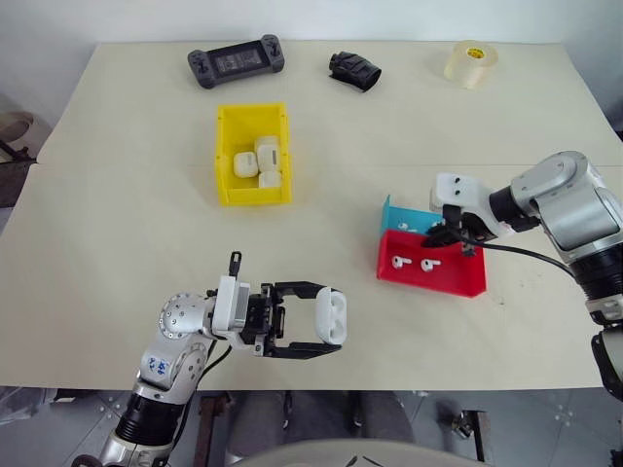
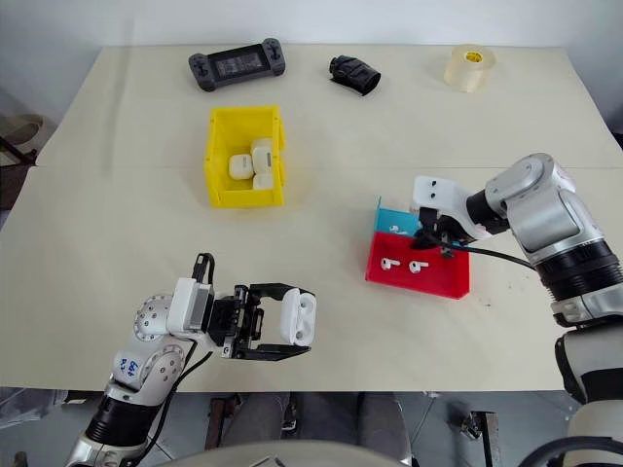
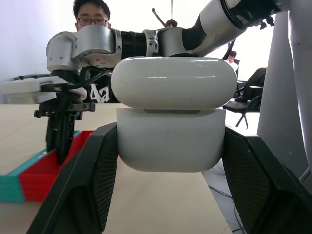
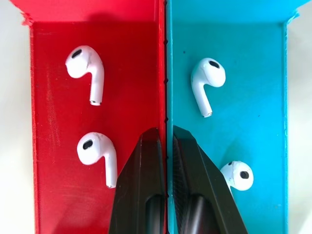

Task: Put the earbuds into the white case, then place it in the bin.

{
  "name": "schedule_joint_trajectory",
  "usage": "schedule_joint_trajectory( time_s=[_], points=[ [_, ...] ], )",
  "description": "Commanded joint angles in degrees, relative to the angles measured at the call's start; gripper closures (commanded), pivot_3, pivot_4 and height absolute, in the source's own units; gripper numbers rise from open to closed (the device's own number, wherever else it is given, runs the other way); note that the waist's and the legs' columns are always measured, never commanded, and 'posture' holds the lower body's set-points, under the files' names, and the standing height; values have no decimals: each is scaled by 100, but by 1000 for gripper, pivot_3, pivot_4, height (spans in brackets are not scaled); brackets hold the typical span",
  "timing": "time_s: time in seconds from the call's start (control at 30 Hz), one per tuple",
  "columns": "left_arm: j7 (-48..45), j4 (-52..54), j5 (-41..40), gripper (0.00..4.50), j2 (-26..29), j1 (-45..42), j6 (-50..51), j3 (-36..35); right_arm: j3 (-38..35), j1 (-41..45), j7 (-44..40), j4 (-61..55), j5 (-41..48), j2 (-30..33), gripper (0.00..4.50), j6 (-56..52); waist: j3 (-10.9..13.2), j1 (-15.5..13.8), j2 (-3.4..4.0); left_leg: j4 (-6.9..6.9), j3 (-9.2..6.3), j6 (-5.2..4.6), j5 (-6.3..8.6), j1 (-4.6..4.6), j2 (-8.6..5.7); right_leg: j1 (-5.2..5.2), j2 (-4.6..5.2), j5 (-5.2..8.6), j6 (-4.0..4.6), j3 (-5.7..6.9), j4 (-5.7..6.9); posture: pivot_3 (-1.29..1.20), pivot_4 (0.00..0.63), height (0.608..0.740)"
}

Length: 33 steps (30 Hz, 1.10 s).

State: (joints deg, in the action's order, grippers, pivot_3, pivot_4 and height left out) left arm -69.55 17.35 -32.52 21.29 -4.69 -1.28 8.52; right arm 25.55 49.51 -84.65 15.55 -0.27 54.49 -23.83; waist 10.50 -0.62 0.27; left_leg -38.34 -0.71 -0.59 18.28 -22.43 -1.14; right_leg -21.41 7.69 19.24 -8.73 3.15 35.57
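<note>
The left gripper (image 1: 329, 333) clamps the white case (image 1: 331, 315) near the table's (image 1: 97, 243) front edge, lid ajar. The right gripper (image 4: 166, 141) hangs over the wall between the red tray (image 4: 48, 122) and blue tray (image 4: 253, 97), fingers closed on that wall — two earbuds (image 4: 87, 71) lie in each. The bin (image 1: 253, 154) — toward the far edge — holds several white cases.
</note>
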Motion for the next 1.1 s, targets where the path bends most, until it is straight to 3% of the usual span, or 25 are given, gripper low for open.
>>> schedule_joint_trajectory(
  time_s=[0.03,0.43,0.57,0.77,0.9,1.0,1.1],
  points=[
    [90,295,-62,1707,42,75,-19,5,-76,-52,-259,9,-175,185,4370,417,0,0,0,-1,0,0,0,0,0,1,0,0,0,0,0,0,150,740],
    [110,371,-136,1707,147,115,3,-25,-230,-609,-283,-334,-440,380,4370,858,0,-38,0,-11,-4,0,0,4,1,10,-1,0,0,2,-2,0,150,740],
    [90,368,-179,1707,183,85,49,-32,-401,-700,-267,-526,-320,394,3390,685,0,-62,0,-20,-9,0,0,4,1,13,0,0,0,4,-2,0,150,740],
    [-18,275,-244,1707,216,-11,110,-2,-1012,-745,-171,-1055,34,623,1389,248,6,-61,9,-32,-6,1,0,3,3,10,0,0,1,2,-3,0,150,740],
    [-144,125,-257,1707,173,-138,122,38,-1680,-1215,-348,-1729,647,1041,38,-78,8,-93,12,-37,-8,1,1,1,2,13,1,0,1,2,-3,0,150,740],
    [-222,-17,-264,1707,125,-250,106,37,-2252,-1820,-242,-2183,1068,1261,38,-152,8,-86,12,-42,-24,-1,2,0,-2,33,4,0,1,18,-5,0,150,740],
    [-377,-410,-234,1707,-6,-563,72,90,-3635,-3268,-322,-2952,1767,1212,38,45,10,-102,13,-41,-20,-3,3,7,1,49,2,0,0,24,-13,0,150,740]
  ],
)
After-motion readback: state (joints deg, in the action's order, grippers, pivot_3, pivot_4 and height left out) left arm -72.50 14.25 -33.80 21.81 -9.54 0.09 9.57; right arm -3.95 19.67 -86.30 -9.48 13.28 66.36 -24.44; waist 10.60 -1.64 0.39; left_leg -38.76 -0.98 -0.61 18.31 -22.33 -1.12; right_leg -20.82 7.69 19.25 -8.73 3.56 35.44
